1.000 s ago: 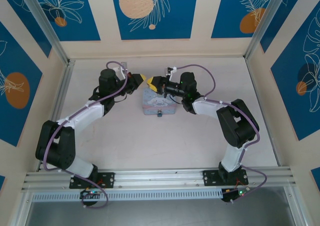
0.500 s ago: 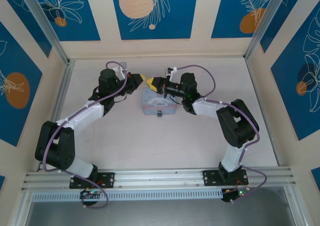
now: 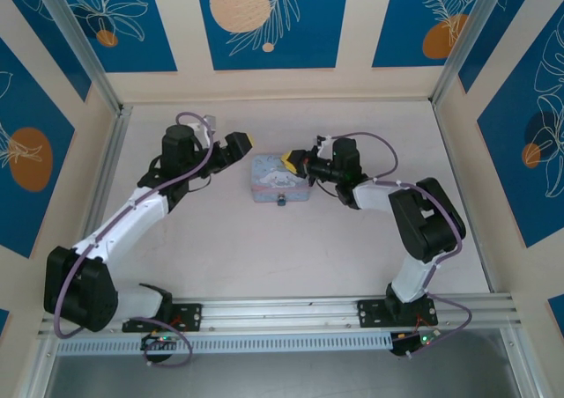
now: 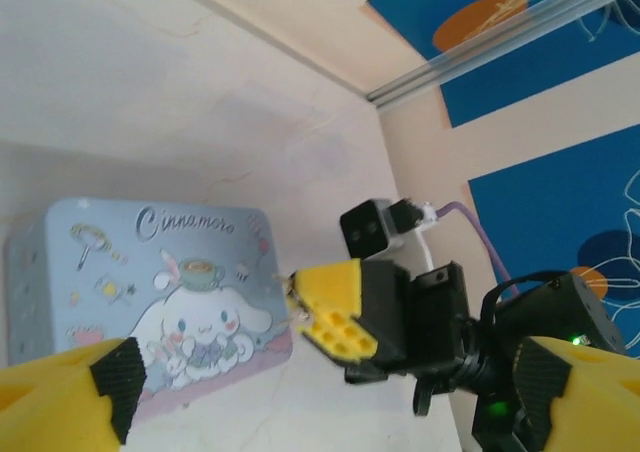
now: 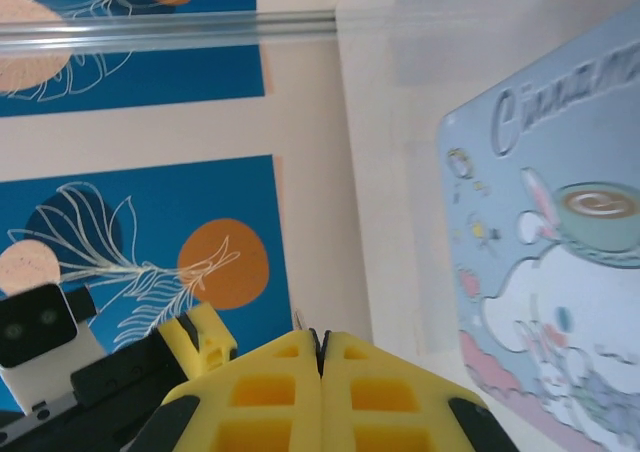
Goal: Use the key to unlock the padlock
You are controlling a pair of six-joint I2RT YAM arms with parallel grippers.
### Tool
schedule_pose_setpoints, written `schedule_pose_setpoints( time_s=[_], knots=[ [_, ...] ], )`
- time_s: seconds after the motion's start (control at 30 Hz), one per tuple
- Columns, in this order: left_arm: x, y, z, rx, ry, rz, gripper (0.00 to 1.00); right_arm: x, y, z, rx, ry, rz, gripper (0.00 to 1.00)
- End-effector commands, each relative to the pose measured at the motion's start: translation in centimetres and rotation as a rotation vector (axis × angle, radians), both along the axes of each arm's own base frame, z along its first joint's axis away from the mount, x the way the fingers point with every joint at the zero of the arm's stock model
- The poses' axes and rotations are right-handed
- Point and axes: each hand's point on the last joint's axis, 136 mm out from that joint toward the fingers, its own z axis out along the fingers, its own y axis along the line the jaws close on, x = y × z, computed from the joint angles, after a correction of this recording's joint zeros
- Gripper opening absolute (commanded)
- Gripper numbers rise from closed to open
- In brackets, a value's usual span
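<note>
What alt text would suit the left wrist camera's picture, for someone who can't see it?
The right gripper, shut on a thin brownish key, hangs beside a pale blue cartoon tin. The left gripper is open, its yellow fingers at the bottom corners.

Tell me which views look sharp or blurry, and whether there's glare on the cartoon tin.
Top external: evenly lit and sharp, though the padlock is too small for detail. Left wrist: the tin and right hand are crisp; its own yellow fingers are blurred up close. Right wrist: the tin looks pale and slightly soft, without hard glare.
</note>
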Motion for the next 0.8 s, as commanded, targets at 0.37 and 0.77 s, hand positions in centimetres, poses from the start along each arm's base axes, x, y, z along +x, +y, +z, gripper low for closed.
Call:
schedule_pose_setpoints(
  time_s=[0.37,0.77],
  knots=[
    [-7.5,-4.2,-11.6,0.294,0.081,-0.295,0.98,-1.0,-4.1,-4.2,-0.099,0.098,-0.088,0.0],
    [-7.2,-8.5,-15.4,0.291,0.093,-0.376,0.97,-0.9,-4.7,-4.5,-0.102,0.122,-0.088,0.0]
  ],
)
